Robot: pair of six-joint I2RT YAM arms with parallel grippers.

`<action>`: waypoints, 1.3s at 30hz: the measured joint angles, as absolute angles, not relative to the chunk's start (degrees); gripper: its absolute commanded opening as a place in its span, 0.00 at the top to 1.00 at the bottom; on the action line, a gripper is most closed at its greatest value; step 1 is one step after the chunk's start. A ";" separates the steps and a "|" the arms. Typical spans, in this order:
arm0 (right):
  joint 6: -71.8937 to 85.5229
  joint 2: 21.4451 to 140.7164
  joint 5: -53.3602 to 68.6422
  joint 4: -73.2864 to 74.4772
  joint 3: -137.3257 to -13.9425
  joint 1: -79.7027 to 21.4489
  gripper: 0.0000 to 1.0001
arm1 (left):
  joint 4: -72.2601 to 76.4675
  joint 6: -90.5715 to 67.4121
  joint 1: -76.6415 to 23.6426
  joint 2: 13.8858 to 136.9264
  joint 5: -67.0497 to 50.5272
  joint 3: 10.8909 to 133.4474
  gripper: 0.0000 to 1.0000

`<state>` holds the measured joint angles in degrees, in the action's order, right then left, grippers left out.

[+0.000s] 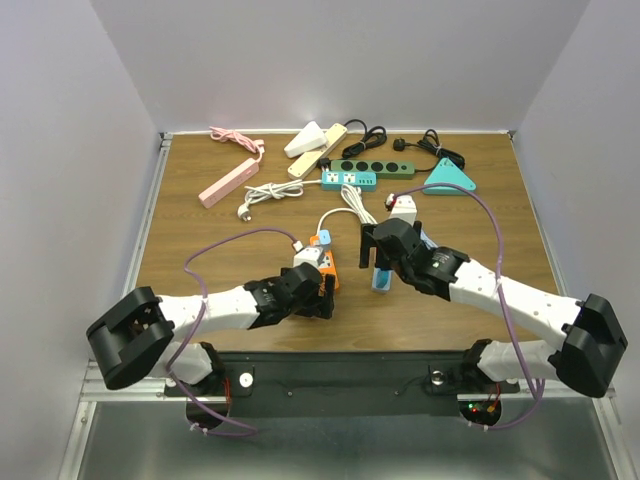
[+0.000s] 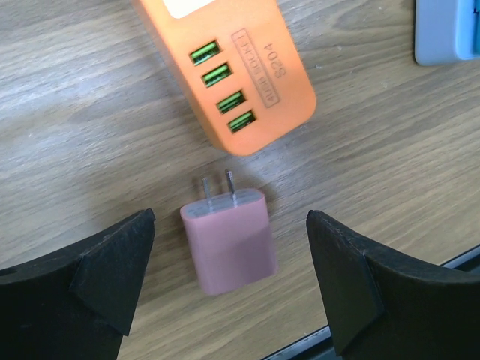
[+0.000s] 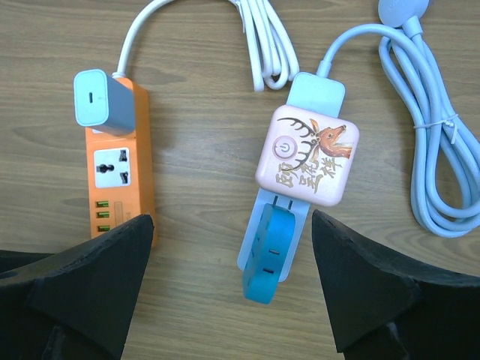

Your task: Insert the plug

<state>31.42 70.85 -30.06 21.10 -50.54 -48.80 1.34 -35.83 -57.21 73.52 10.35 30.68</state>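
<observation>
Wood-grain tabletop (image 1: 200, 250). Lying flat, lower centre of left wrist frame: small pink two-prong plastic plug (image 2: 229, 241), prongs (image 2: 217, 185) pointing at orange plastic power strip (image 2: 232, 67), apart. Straddling it, left gripper (image 2: 229, 225) released, grasping nothing; right gripper (image 3: 232, 232) also released. Likely pickup stage; next calling for closing squarely, lifting, aligning prongs to socket (image 3: 106, 166).

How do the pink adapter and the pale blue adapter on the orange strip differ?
The pink adapter lies loose on the table, prongs bare; the pale blue adapter sits plugged into the orange strip, prongs hidden. Pink lies off the strip's USB end, blue at its cord end. Both are small rounded blocks.
</observation>
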 measured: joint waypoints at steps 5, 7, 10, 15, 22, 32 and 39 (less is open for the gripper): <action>31.44 69.12 -30.06 21.04 -50.24 -48.71 0.08 | -0.91 -35.81 -57.80 78.06 11.88 34.33 0.25; 31.44 68.01 -30.06 21.04 -49.84 -48.71 0.08 | -1.19 -35.64 -57.80 79.53 12.12 35.44 0.34; 31.35 66.85 -30.11 21.06 -49.71 -48.58 0.08 | -1.41 -35.35 -57.93 80.84 12.45 36.27 0.50; 31.35 65.19 -30.24 21.06 -49.67 -48.34 0.08 | -1.96 -35.18 -58.13 81.84 12.14 37.32 0.77; 31.09 63.94 -30.63 21.06 -49.67 -48.34 0.08 | -2.72 -35.27 -58.13 81.32 10.37 37.39 1.00; 29.80 60.29 -29.78 20.82 -49.67 -48.34 0.11 | 2.57 -40.10 -50.26 66.11 4.32 37.63 1.00; 27.86 58.78 -24.56 14.00 -49.28 -48.34 0.18 | 17.69 -49.04 -42.87 64.07 -0.21 37.39 1.00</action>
<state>27.86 58.78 -24.56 14.00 -49.28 -48.34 17.69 -49.04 -42.87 64.07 -0.21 37.39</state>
